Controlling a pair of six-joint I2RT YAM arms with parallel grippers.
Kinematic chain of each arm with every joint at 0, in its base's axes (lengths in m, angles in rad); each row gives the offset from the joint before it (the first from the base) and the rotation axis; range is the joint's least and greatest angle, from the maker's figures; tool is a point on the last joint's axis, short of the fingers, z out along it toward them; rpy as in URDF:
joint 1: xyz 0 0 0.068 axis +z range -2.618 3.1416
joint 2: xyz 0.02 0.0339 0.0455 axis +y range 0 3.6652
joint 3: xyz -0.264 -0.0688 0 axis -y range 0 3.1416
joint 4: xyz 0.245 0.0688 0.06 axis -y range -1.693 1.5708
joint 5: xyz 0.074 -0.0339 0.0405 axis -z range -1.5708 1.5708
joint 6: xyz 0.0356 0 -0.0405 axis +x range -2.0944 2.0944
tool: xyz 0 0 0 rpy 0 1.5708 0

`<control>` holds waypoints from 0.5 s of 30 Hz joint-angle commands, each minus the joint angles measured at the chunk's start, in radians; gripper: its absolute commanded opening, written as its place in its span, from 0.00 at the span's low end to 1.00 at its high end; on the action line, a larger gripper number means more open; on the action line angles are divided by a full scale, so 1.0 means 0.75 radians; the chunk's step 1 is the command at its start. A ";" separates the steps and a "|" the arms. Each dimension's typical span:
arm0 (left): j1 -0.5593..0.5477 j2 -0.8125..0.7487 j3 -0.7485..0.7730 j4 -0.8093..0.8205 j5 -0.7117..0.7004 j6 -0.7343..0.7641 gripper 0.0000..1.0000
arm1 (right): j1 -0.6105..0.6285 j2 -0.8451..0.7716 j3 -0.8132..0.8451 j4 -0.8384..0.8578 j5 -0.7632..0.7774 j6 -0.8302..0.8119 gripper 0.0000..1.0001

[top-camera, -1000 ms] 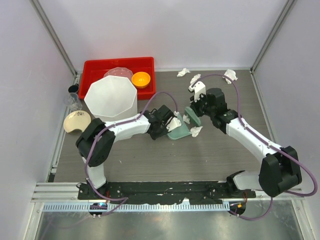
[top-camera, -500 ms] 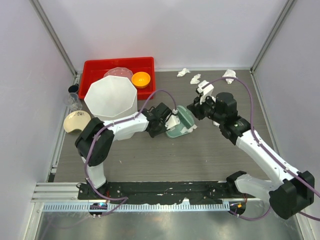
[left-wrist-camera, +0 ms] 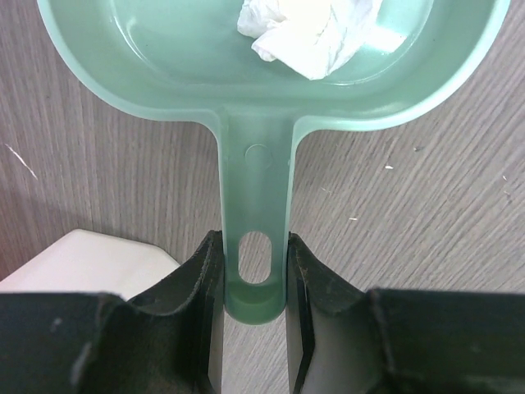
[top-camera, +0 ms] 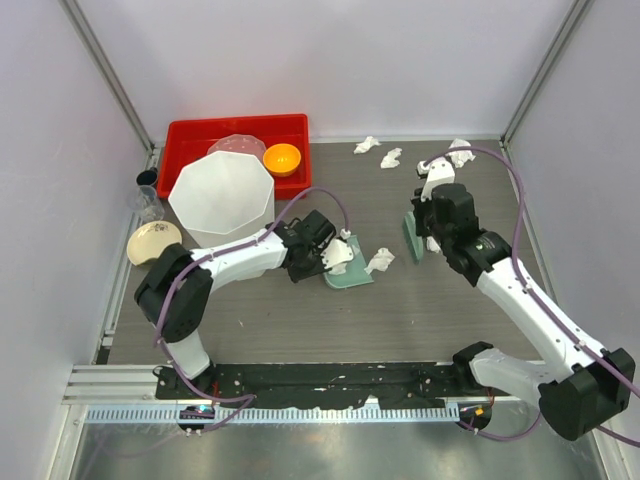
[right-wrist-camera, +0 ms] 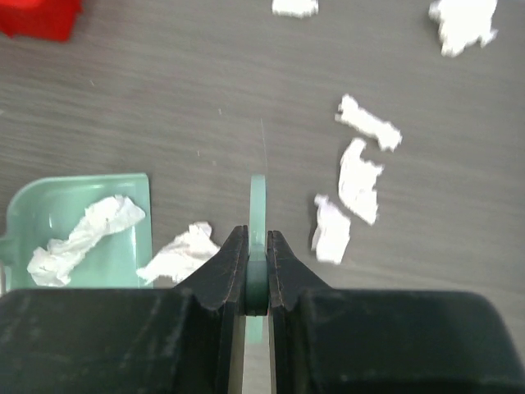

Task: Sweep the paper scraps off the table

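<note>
My left gripper is shut on the handle of a green dustpan, which lies flat on the table. In the left wrist view the handle sits between my fingers, and one paper scrap lies in the pan. My right gripper is shut on a thin green scraper, held on edge to the right of the pan. One scrap lies just off the pan's right edge. Three scraps lie right of the scraper. More scraps lie near the back rail.
A large white faceted bin stands left of the dustpan. Behind it is a red tray with an orange bowl. A beige plate and a dark cup sit at the left edge.
My right arm has drawn the scraper away from the dustpan to the right. The dustpan has shifted slightly towards the near side. One scrap now lies beside the pan.
</note>
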 commanded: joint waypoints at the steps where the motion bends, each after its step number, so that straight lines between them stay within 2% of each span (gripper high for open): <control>1: -0.008 -0.042 0.005 -0.059 0.044 0.027 0.00 | 0.004 0.024 -0.040 -0.088 0.074 0.223 0.01; 7: -0.010 0.003 0.048 -0.045 0.055 -0.001 0.00 | 0.017 0.044 -0.142 0.087 -0.138 0.276 0.01; 12: -0.010 0.034 0.079 -0.018 0.075 -0.032 0.00 | 0.074 0.075 -0.128 0.224 -0.349 0.307 0.01; 15: -0.008 0.030 0.081 0.021 0.075 -0.061 0.00 | 0.102 0.065 -0.095 0.255 -0.392 0.309 0.01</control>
